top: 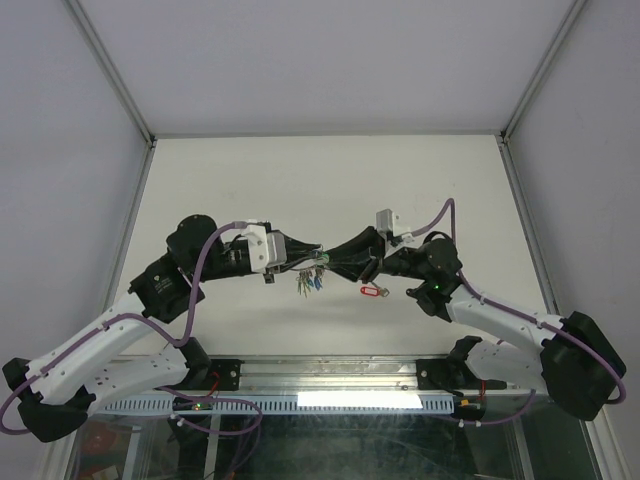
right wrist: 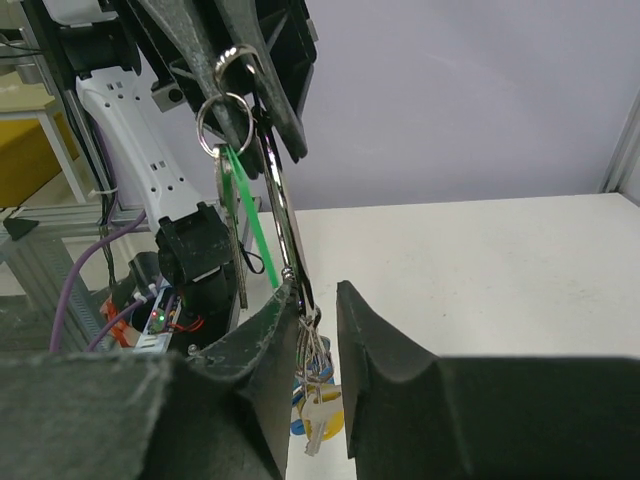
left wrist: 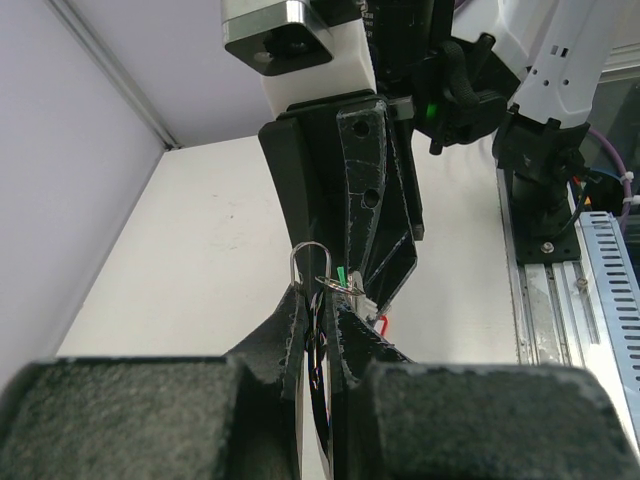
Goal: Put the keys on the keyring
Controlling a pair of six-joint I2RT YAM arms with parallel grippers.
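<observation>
My left gripper (top: 312, 256) (left wrist: 322, 290) is shut on the keyring, a large silver wire loop, held above the table. A thin silver ring hangs at the keyring's top, and a key with a green tag (right wrist: 250, 225) dangles from it. A bunch of small keys with blue and yellow tags (right wrist: 322, 405) (top: 310, 283) hangs from the keyring's lower end. My right gripper (top: 332, 258) (right wrist: 318, 290) is open around the keyring's lower part, which rests against one finger. A red-tagged key (top: 375, 292) lies on the table. The black-tagged key is partly hidden by my right arm.
Grey walls (top: 70, 150) with aluminium posts close in the white table (top: 330, 180) on three sides. A metal rail with cables (top: 330, 385) runs along the near edge between the two arm bases.
</observation>
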